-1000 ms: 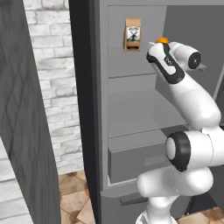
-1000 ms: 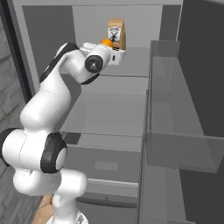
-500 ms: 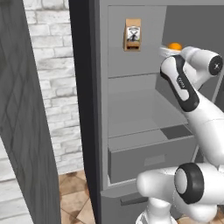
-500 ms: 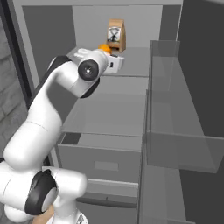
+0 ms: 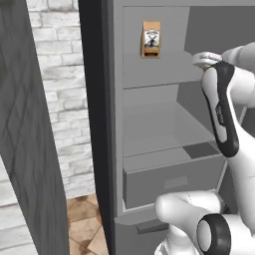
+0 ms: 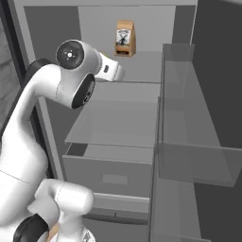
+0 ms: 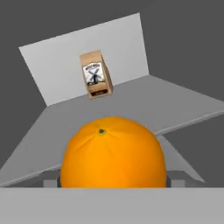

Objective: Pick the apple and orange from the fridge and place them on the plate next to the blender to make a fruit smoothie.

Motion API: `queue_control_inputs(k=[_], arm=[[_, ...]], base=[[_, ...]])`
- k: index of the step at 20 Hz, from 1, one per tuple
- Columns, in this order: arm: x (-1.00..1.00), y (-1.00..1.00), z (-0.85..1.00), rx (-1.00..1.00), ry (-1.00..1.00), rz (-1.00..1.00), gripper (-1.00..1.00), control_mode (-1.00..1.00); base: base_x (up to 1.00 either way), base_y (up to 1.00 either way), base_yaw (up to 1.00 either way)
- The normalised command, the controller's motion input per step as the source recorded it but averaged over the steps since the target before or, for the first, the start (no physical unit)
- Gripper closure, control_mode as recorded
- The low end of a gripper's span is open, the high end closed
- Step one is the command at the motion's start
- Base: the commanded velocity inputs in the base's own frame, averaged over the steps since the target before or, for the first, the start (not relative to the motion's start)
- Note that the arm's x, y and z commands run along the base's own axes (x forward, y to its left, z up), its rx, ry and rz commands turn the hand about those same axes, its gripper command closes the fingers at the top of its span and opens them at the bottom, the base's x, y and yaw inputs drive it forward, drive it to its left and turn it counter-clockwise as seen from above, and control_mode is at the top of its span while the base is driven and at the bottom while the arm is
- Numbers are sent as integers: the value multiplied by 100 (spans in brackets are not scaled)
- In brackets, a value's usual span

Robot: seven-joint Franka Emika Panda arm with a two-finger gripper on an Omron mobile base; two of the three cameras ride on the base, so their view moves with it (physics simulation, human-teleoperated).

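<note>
1. Left base view: fridge (image 5: 149, 149) stands open, its dark door (image 5: 30, 149) at the left edge of the pic, brick wall behind it. Pale shelves and a lower drawer (image 5: 169, 182) show inside. A small brown bag (image 5: 151, 39) stands at the back of the top shelf. The white arm rises from lower right w/ its wrist at top-shelf height near the right edge; fingers are hidden behind the wrist, so can't tell grip here.

2. Right base view: arm comes up from lower left, elbow bent, hand end out past the front edge of the top shelf, in front of and below the brown bag (image 6: 125, 38). Clear door bins (image 6: 189, 142) on the right. Drawer (image 6: 113, 175) below the shelves. Fingertips and fruit are hidden by the wrist.

3. Hand view: the orange (image 7: 113, 153) sits right at the gripper (image 7: 113, 180), big and centred, covering the space between the fingers; grey finger bits poke out on both sides of it, touching it, so the tool looks clamped on the orange. It is out in front of the top shelf, the brown bag (image 7: 96, 74) upright well behind it against the back wall.
</note>
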Motion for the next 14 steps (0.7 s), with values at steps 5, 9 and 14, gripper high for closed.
queue_control_inputs(k=[5,9,14], arm=[[-100,12,-2,1,25,0,100,-100],[-100,30,-29,0,14,1,100,-100],[-41,20,-23,-1,-3,7,100,-100]], base=[[0,0,0],[0,0,0],[0,0,0]])
